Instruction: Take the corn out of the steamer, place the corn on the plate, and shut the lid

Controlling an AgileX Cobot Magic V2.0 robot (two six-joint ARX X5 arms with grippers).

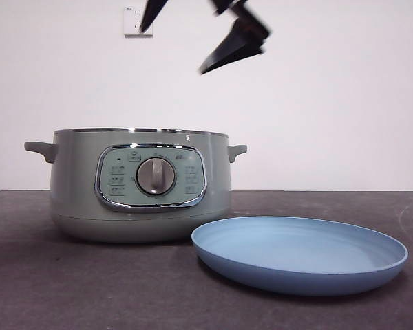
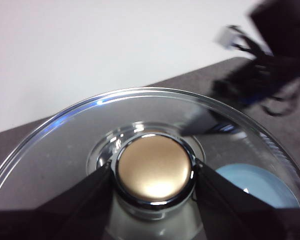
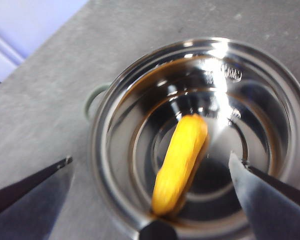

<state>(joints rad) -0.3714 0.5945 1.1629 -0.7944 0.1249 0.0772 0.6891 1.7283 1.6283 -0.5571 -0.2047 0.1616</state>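
The sage-green steamer (image 1: 76, 185) stands lidless at the table's left. The corn (image 3: 182, 160), a yellow cob, lies on the shiny bottom inside the steamer (image 3: 115, 120). My right gripper (image 3: 150, 159) hangs open above the pot's mouth, well clear of the corn; its black jaws show at the top of the front view (image 1: 173, 49). My left gripper (image 2: 154, 175) is shut on the knob (image 2: 150, 162) of the glass lid (image 2: 65, 145) and holds it out of the front view. The light-blue plate (image 1: 299, 251) lies empty to the right of the pot, and shows through the lid (image 2: 255, 185).
The dark table (image 1: 55, 289) runs to a white wall with a socket (image 1: 136, 22) behind the pot. The right arm (image 2: 270, 65) shows blurred beyond the lid in the left wrist view. The pot's side handles (image 1: 40, 148) stick out.
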